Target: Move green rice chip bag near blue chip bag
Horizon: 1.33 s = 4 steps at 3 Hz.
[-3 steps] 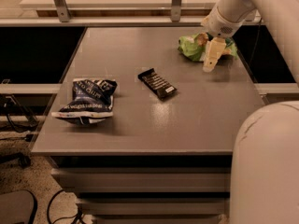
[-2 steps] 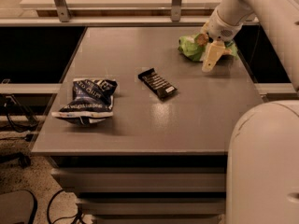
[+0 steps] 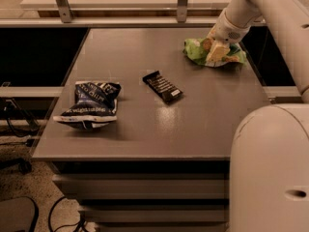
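The green rice chip bag lies crumpled on the grey bench, out toward two o'clock on the top and close to the right edge. The hand is down on it: its pale tan tip rests against the middle of the bag, and green wrapper shows on both sides of it. Whether the hand is apart or clamped on the bag cannot be told from this view. The white arm comes down to it from one o'clock, crossing the upper right corner.

The blue chip bag sits at about eight o'clock on the bench top, near the left edge. It is puffy, with its white lettering facing up and its white band along the near edge. It is well apart from the green bag, which lies off at two o'clock from it.

Between the two, close to the centre of the bench, lies a small black bar wrapper. It lies flat and is turned diagonally, with its long axis running from ten o'clock to four o'clock. It touches neither bag.

The robot's white body fills the corner at five o'clock, in front of the bench. Under the bench top are stacked drawer fronts. Dark cables hang at nine o'clock, beside the bench.
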{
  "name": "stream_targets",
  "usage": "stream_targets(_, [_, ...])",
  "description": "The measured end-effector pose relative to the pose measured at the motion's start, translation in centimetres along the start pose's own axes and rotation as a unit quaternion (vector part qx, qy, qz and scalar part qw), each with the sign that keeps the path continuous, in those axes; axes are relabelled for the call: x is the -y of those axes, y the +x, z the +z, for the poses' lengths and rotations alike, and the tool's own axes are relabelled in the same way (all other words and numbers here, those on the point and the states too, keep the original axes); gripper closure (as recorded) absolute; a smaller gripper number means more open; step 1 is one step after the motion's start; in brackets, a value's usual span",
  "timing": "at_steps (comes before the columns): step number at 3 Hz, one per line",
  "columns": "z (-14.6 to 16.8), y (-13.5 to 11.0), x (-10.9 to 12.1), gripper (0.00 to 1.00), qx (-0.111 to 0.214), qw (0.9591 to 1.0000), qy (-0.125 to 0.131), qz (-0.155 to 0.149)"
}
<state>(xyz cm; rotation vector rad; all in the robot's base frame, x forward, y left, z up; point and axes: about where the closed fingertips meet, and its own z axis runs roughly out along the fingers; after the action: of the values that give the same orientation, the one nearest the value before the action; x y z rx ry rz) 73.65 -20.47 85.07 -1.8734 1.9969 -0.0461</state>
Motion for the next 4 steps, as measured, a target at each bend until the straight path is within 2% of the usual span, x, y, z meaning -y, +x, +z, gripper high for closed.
stream_targets(1, [-0.5, -1.0, 0.3, 0.88, 0.010, 0.9998, 0.001, -0.016])
stream_targets(2, [-2.0, -3.0, 0.3, 1.00, 0.020, 0.9985, -0.002, -0.051])
stream_targets(4, [-5.7, -6.3, 1.0, 1.00, 0.041, 0.9926, 0.016, -0.113])
